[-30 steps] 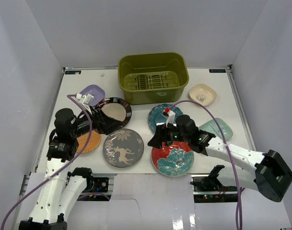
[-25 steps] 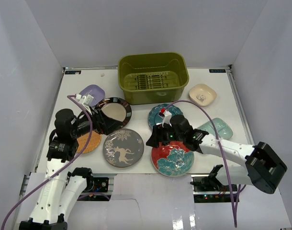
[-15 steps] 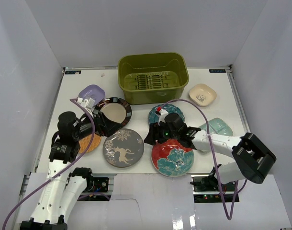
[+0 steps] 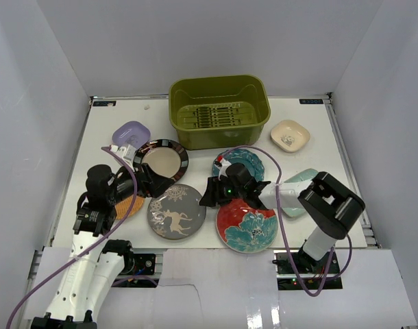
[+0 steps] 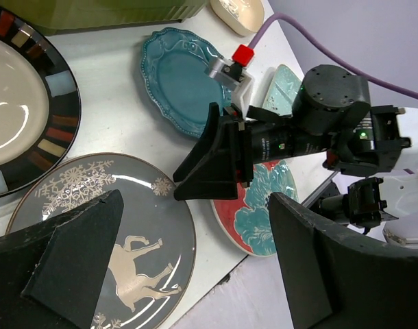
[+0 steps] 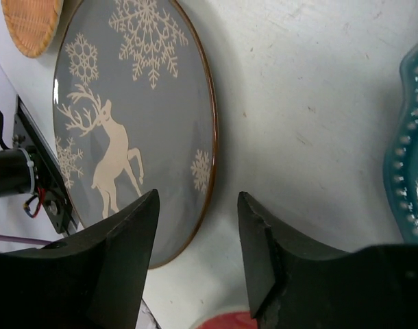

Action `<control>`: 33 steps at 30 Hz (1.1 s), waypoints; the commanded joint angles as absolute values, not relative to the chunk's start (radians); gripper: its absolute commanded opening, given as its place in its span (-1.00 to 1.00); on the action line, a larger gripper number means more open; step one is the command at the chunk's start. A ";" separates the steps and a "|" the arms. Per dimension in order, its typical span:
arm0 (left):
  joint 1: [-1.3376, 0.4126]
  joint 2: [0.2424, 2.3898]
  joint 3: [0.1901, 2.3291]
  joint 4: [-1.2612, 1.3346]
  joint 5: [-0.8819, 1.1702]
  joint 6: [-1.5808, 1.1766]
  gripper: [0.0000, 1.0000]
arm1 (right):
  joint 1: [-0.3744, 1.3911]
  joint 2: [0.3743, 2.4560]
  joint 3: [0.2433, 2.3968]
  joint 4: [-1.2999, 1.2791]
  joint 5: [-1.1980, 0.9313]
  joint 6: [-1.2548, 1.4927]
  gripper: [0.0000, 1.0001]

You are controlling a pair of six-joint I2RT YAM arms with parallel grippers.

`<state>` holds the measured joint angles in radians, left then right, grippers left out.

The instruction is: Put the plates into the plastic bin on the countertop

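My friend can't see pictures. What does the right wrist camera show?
The right gripper holds its two black fingers open over the rim of the grey deer plate on the white countertop. An orange plate peeks in top left, a teal plate at the right edge.

Olive-green plastic bin (image 4: 219,137) upright at far edge of worktop (image 4: 199,164); deer-print plate (image 4: 176,211), red plate (image 4: 247,226) and teal plate (image 4: 250,161) lie flat before it.

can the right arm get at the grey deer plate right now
Probably yes. The right gripper is open beside the deer plate, the plate's rim lined up with the gap between the fingers, and nothing blocks the way.
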<state>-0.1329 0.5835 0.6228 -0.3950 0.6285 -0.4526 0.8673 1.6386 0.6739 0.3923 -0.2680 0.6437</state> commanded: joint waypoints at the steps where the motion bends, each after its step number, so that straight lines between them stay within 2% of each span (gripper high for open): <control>1: -0.130 0.569 0.615 -0.376 0.623 -0.453 0.96 | 0.873 1.695 0.713 0.508 -0.288 0.706 0.10; 2: -0.130 0.568 0.615 -0.374 0.620 -0.453 0.96 | 0.873 1.706 0.716 0.532 -0.290 0.728 0.01; 10: -0.130 0.565 0.614 -0.373 0.617 -0.454 0.96 | 0.873 1.816 0.713 0.683 -0.321 0.848 -0.20; 13: -0.130 0.560 0.614 -0.373 0.612 -0.453 0.96 | 0.873 1.827 0.707 0.709 -0.324 0.865 -0.49; 14: -0.130 0.560 0.614 -0.374 0.609 -0.454 0.96 | 0.874 1.821 0.689 0.718 -0.318 0.867 -0.67; 17: -0.130 0.555 0.612 -0.373 0.601 -0.454 0.96 | 0.874 1.749 0.635 0.716 -0.284 0.865 -0.84; 25: -0.130 0.566 0.659 -0.394 0.555 -0.469 0.96 | 0.851 1.355 0.581 0.592 -0.282 0.831 -0.85; 29: -0.130 0.572 0.750 -0.452 0.474 -0.486 0.96 | 0.786 1.146 0.647 0.522 -0.259 0.851 -0.85; 33: -0.130 0.583 0.842 -0.509 0.376 -0.485 0.96 | 0.662 1.086 0.808 0.414 -0.235 0.796 -0.85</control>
<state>-0.1329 0.5858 0.7670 -0.4671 0.4736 -0.4793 0.7395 1.1503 0.6445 0.3328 -0.2615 0.7982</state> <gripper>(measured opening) 0.978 0.092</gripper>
